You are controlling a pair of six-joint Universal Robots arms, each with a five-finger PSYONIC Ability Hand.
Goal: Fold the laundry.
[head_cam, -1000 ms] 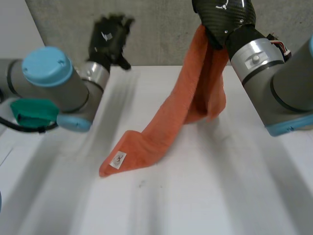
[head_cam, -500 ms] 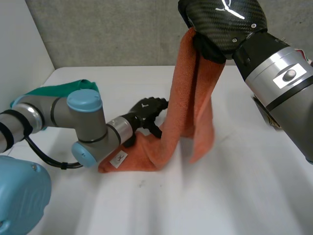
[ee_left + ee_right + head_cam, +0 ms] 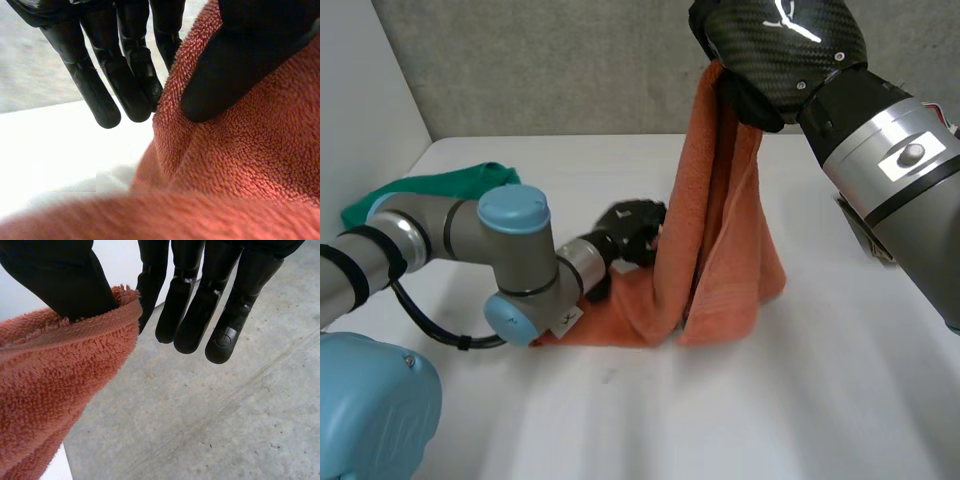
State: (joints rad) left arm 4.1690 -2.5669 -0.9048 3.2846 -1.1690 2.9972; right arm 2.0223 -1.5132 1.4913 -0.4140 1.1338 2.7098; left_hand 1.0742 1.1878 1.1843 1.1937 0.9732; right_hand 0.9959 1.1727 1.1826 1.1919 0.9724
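Note:
An orange towel hangs from my right hand, which is held high over the back of the table. In the right wrist view the thumb pinches the towel's top edge against a finger; the other fingers stand straight beside it. The towel's lower end lies bunched on the table, with a white label at its left tip. My left hand is low, at the hanging towel's left edge. In the left wrist view its thumb presses on the towel and its fingers sit by the edge.
A green cloth lies at the back left of the white table, behind my left arm. A grey concrete wall runs along the table's far edge. Bare tabletop stretches in front of the towel and to its right.
My left arm swung in from the back left and its hand closed on the towel's hanging edge. The towel's lower end has gathered more on the table.

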